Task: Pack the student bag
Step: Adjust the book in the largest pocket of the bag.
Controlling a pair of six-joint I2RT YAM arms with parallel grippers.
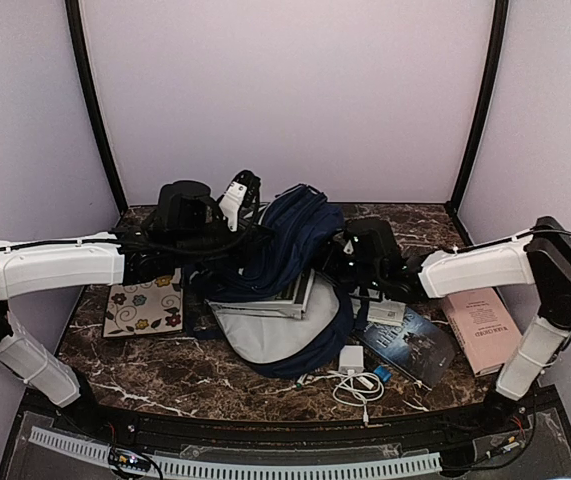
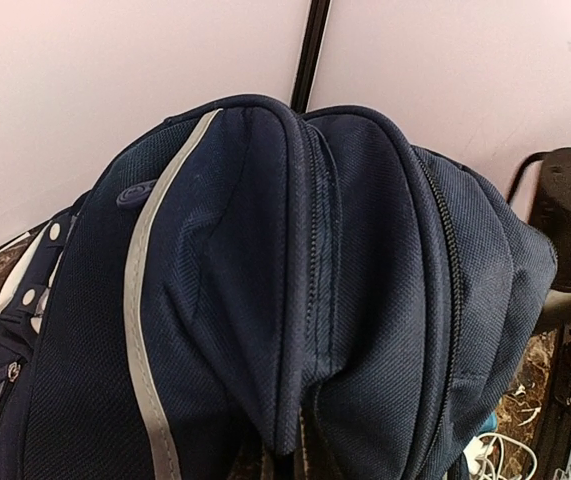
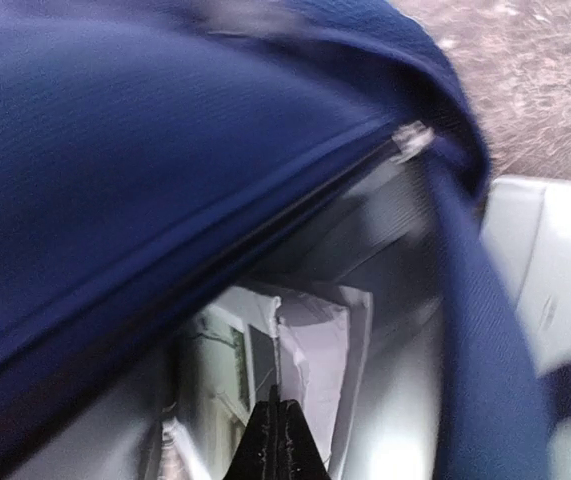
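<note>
While the large navy blue fabric backpack (image 1: 290, 250), lying mid-table, is propped open by the left gripper (image 1: 243, 192), whose fingers are closed on the bag, the right gripper (image 3: 281, 408) is pinched shut and empty at its mouth. Packing seems underway; the pink rectangular book (image 1: 480, 325) could be fetched next.

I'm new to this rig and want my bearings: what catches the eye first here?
The navy student bag slumped open mid-table dominates, its grey lining exposed toward the near edge and books tucked inside. Around it lie a floral notebook at left, a pink book at right and a white charger with its cable in front.
</note>
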